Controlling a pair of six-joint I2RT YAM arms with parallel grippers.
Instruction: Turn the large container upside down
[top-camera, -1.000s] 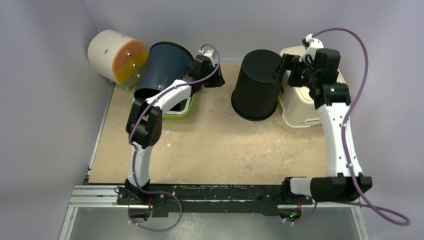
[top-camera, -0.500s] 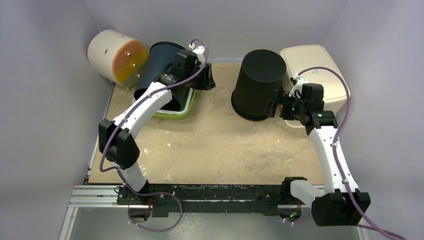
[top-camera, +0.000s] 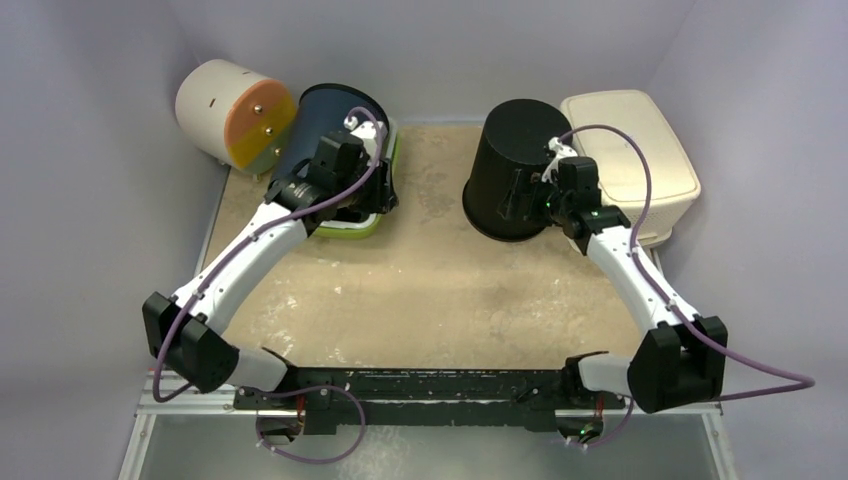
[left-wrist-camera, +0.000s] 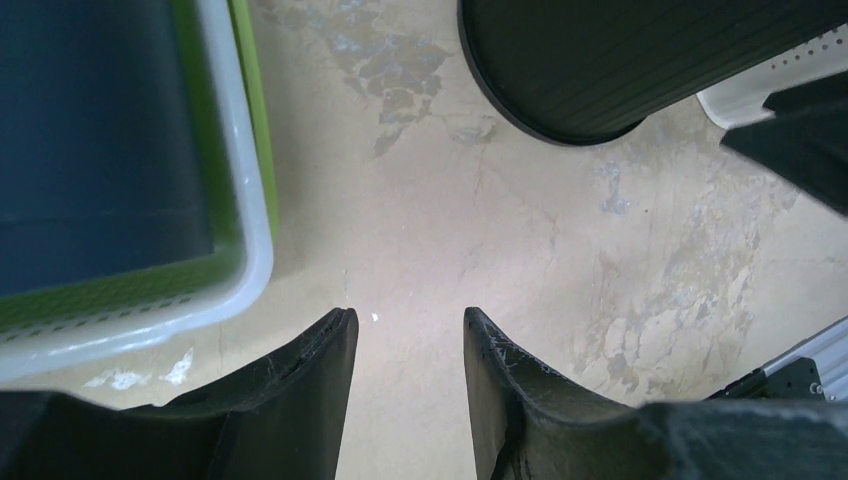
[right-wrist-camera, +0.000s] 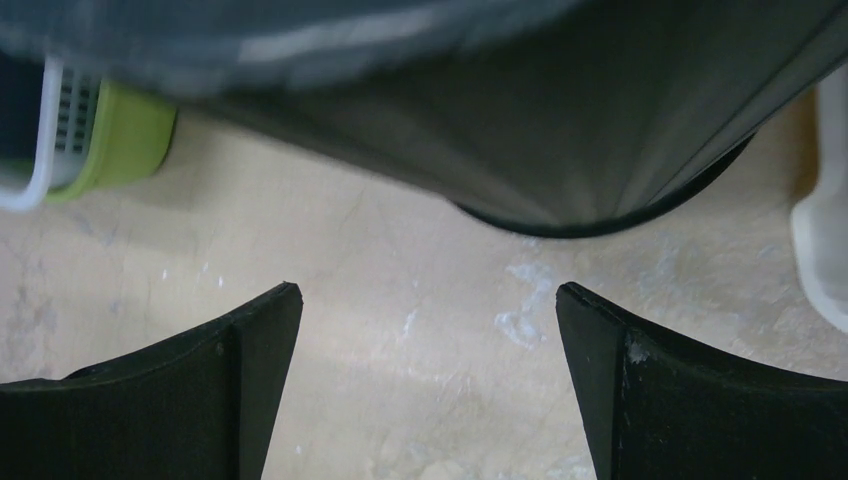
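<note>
Black on black: my left claw (left-wrist-camera: 407, 320) and right claw (right-wrist-camera: 428, 295) over a tan tabletop (top-camera: 440, 290) mottled with pale, chalky patches. At one o'clock, the large container (top-camera: 515, 170), black with fine ribbing. At two o'clock, a cream basket (top-camera: 630, 150). At eleven o'clock, a dark blue bin (top-camera: 330, 125), a lime-green tray (top-camera: 362, 228) rimmed in white, and a cream drum (top-camera: 215, 100) faced in orange and pale yellow. My left arm (top-camera: 245, 255) and right arm (top-camera: 630, 275) are white with black joints, trailing purple cables (top-camera: 601, 127).
</note>
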